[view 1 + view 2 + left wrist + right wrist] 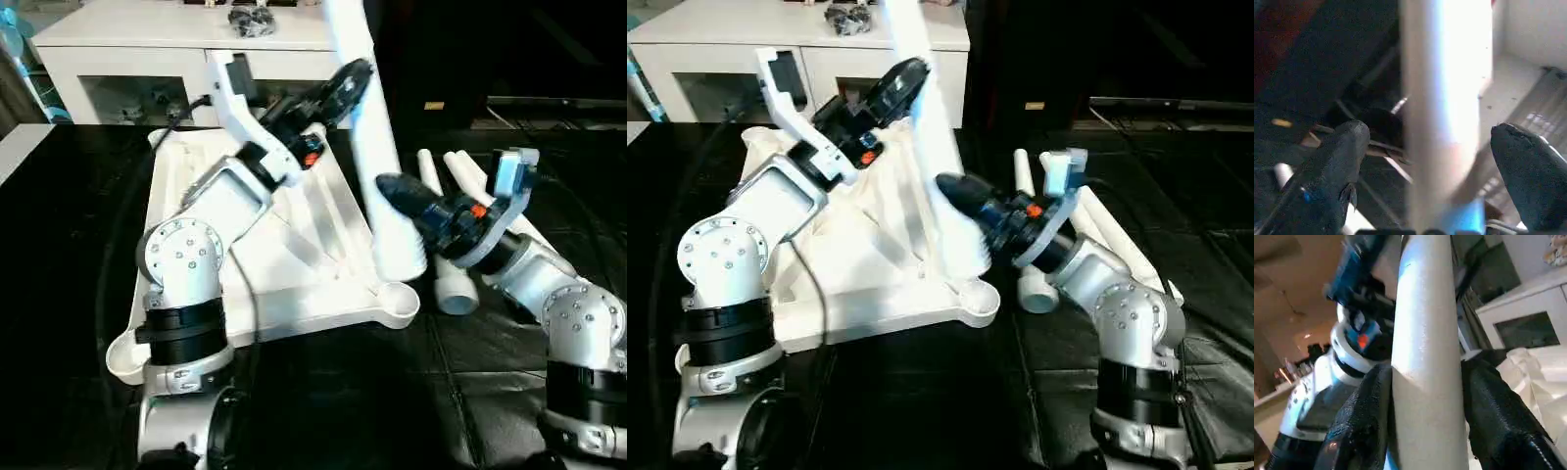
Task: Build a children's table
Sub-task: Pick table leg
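The white tabletop lies upside down on the dark floor, ribbed side up. One white leg stands tilted over its near right corner socket. My right gripper is shut on this leg low down, with a black finger pressed on either side. Higher up, my left gripper is open around the same leg, and gaps show between its fingers and the tube. The leg's lower end shows below my right gripper.
Loose white legs lie on the floor to the right of the tabletop, one with its open end toward me. A white cabinet with glass doors stands behind, a dark object on top.
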